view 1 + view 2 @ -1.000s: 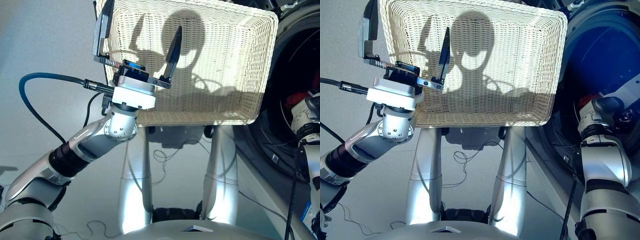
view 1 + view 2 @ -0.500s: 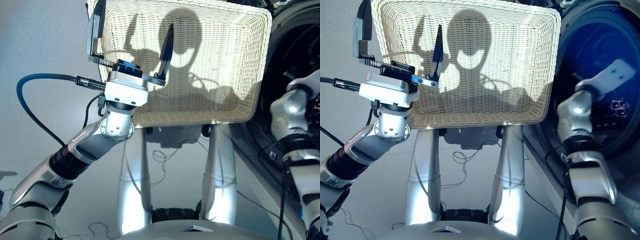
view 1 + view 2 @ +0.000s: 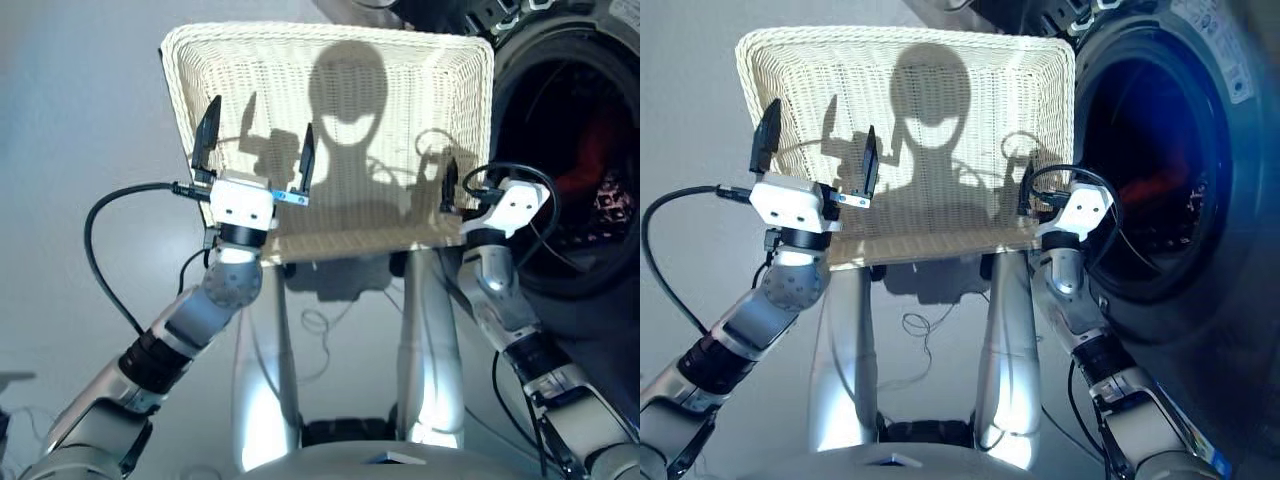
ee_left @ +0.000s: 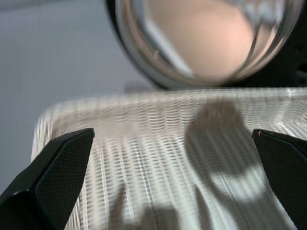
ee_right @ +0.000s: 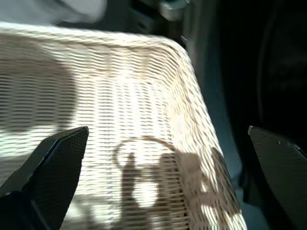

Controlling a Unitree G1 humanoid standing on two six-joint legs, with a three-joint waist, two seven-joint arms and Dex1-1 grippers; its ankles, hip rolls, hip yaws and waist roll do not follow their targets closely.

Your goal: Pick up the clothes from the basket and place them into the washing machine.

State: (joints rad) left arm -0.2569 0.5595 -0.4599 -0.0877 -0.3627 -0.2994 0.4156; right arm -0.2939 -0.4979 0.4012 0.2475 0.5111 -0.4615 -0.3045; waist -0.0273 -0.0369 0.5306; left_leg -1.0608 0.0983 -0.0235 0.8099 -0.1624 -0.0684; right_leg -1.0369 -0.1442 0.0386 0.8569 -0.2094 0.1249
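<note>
Although both sets of jaws are held spread wide and nothing is gripped between them, no garment is found within reach of either. The left gripper is poised over the near-left part of the basket, its fingers pointing toward the far rim. The right gripper is held at the basket's near-right corner, next to the side that faces the washing machine; in the head views its fingers are largely hidden, but the right wrist view shows them well apart.

Only bare cream wicker and the robot's own shadow are seen on the basket floor in every view; no navy, black or red-orange piece is observed there. A red-orange garment is seen inside the drum, beyond the basket's right side. The other clothes cannot be made out in the dark porthole.

The drum lies to the right of both jaws, and the right arm is the nearer. It is judged that the transfer is complete or nearly so, with no pick remaining.
</note>
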